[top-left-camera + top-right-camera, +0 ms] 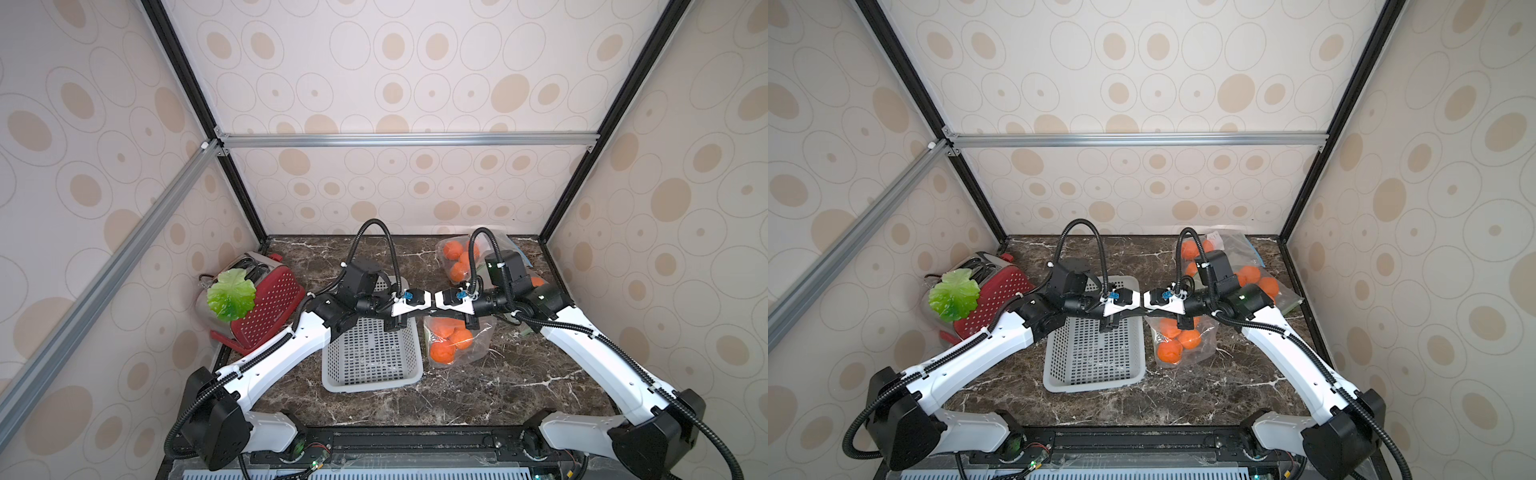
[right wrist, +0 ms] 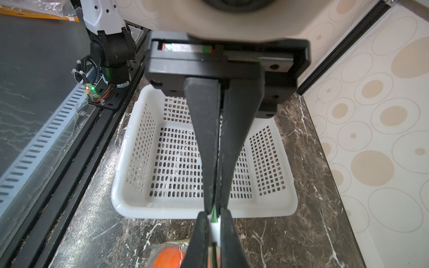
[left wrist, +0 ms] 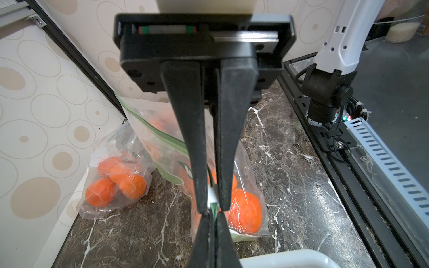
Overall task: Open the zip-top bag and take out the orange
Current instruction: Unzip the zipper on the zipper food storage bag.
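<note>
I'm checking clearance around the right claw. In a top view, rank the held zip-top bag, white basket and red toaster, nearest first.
1. zip-top bag: held in the right claw.
2. white basket: next to the bag, on the robot's left.
3. red toaster: far left, by the wall.

The clear plastic zip-top bag (image 1: 484, 332) hangs slack and crumpled; its white-and-green top edge (image 3: 213, 199) is pinched between the fingertips of the left gripper (image 3: 210, 207) and the right gripper (image 2: 214, 210), which meet tip to tip; whether the seal is parted cannot be told; several round bright oranges (image 1: 443, 352) bunch together in its lower end; the bag sits over the dark marble tabletop (image 1: 519, 374), just beside the white perforated basket (image 1: 374, 386).
</note>
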Available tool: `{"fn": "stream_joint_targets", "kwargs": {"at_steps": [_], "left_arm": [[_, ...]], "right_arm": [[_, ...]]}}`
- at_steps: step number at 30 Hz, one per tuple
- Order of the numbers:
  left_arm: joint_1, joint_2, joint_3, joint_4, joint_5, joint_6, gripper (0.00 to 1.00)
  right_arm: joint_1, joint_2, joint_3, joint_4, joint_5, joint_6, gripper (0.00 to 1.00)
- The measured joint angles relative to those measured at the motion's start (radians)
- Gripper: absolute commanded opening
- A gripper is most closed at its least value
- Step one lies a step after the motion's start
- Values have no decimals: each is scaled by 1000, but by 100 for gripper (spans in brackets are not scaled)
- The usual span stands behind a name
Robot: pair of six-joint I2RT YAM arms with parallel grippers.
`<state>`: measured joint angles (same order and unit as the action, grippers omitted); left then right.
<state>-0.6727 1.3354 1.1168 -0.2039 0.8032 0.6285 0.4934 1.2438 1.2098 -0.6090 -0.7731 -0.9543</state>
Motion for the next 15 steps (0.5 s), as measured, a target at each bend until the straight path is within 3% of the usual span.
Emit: {"fn": "stream_joint_targets", "kwargs": {"at_steps": [15], "left_arm": [[-24,-13,13,69,-3,-1,0]], "right_arm": [[11,-122,23,-81,120,26,0]]}}
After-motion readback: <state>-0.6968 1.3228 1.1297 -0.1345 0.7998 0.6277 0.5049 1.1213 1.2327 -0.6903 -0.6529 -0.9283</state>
